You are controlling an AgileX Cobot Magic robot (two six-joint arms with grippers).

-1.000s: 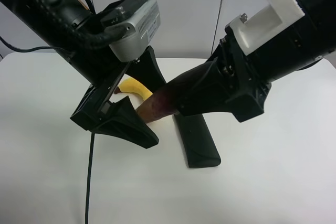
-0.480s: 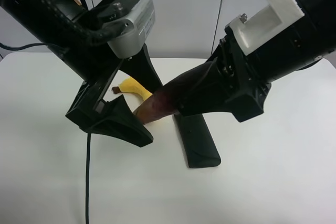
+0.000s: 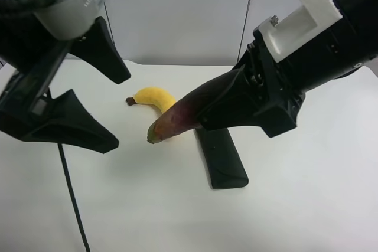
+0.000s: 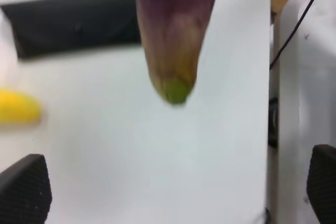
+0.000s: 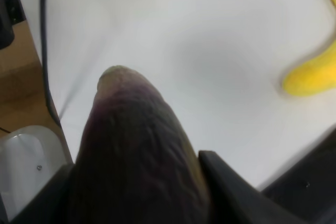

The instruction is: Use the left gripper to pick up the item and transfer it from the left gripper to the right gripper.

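**A:** What lies under it all?

**B:** A plain white tabletop [image 3: 177, 216], with a pale grey wall [image 3: 177, 22] behind it. The right wrist view shows a brown surface [image 5: 18, 77] past the tabletop's edge. A yellow banana [image 3: 155, 97] and a dark flat case [image 3: 221, 157] lie on it, near each other.

**A:** And the eggplant [image 3: 180, 116]?

**B:** It is in the air above the tabletop, clamped by its dark purple end in the right pincer [image 3: 227, 107]. In the high view its long axis slopes from upper right to lower left. The green tip is lowest and points toward the left pincer [image 3: 121, 111].

**A:** That one?

**B:** Fingers spread wide, holding nothing, apart from the tip
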